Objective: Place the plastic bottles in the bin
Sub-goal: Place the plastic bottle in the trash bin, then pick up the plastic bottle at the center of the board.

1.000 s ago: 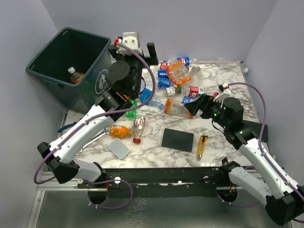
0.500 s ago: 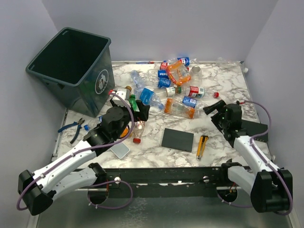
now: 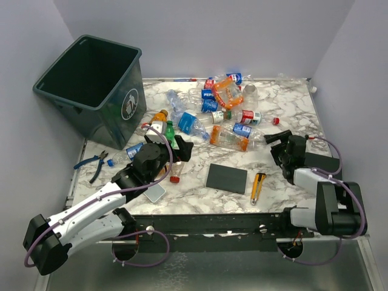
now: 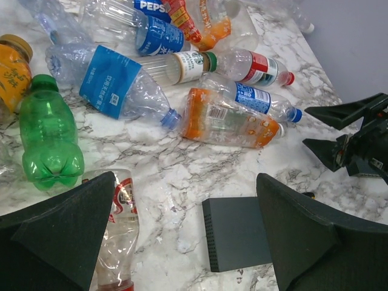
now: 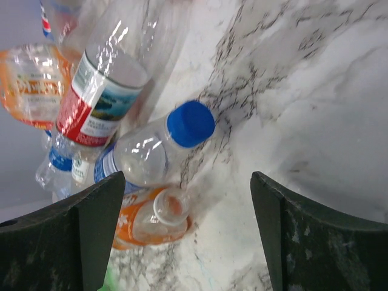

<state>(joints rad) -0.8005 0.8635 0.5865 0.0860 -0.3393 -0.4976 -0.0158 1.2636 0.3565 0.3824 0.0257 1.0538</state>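
The dark grey-green bin (image 3: 91,85) stands at the far left. Several crushed plastic bottles (image 3: 224,103) lie heaped at the back middle of the table. My left gripper (image 3: 183,147) hovers open and empty (image 4: 185,179) near a green bottle (image 4: 48,136), a clear red-labelled bottle (image 4: 118,230) and an orange-labelled bottle (image 4: 227,118). My right gripper (image 3: 279,142) is at the right, open (image 5: 187,182), with bare marble between its fingers. It points at a blue-capped bottle (image 5: 151,151) and the uncapped mouth of the orange bottle (image 5: 151,218).
A black flat pad (image 3: 226,178) and a yellow utility knife (image 3: 258,186) lie near the front middle. Blue-handled pliers (image 3: 94,163) rest at the left edge by the bin. A small grey card (image 3: 153,191) sits under the left arm. A red-capped bottle lies at the right of the pile.
My left arm has come down from the bin's rim to low over the table beside the green bottle. My right arm has come down low beside the right of the pile.
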